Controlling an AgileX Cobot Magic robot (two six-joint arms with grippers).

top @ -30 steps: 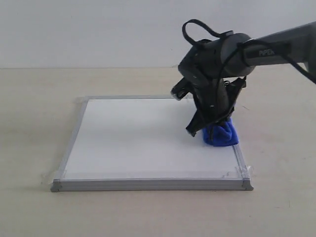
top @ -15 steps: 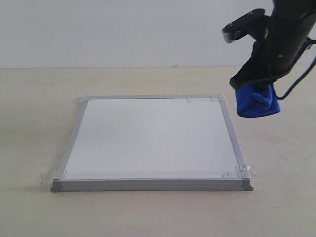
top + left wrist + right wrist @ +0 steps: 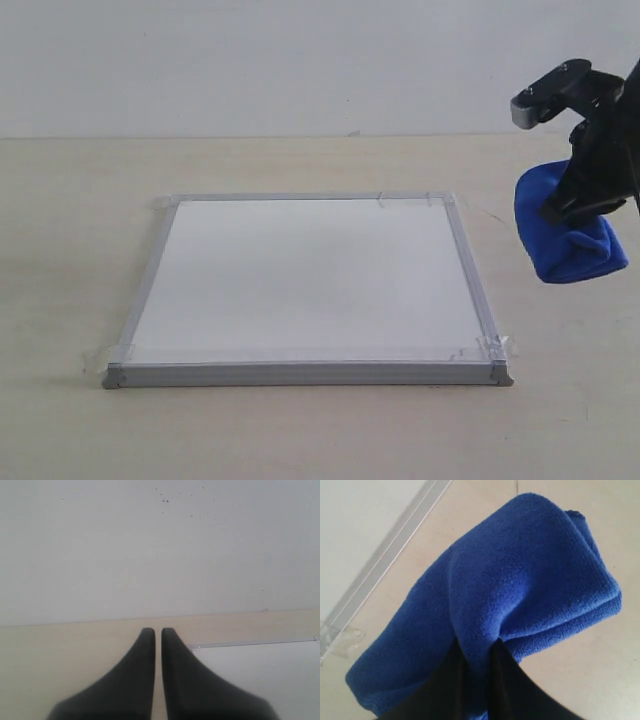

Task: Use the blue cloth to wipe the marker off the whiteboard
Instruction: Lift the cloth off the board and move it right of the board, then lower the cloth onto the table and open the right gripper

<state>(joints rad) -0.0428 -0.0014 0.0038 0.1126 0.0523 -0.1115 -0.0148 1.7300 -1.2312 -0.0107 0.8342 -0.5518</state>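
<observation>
The whiteboard (image 3: 310, 280) lies flat on the beige table, its white face plain; no marker line shows on it. Off the board's right edge, above the table, hangs the blue cloth (image 3: 567, 235), and my right gripper (image 3: 575, 205) is shut on it. In the right wrist view the blue cloth (image 3: 520, 595) bulges beyond the dark fingers (image 3: 512, 680) that pinch a fold, with the board's grey frame (image 3: 395, 550) off to one side. My left gripper (image 3: 158, 631) is shut on nothing, its tips close together over the table beside a board corner (image 3: 250, 655). It is out of the exterior view.
Clear tape bits (image 3: 495, 348) hold the board's corners to the table (image 3: 60, 230). A pale wall (image 3: 250, 60) rises behind the table's far edge.
My right gripper has lifted the blue cloth off the board's right side and carried it rightward, past the frame, then slightly lower. The board has stayed put.
</observation>
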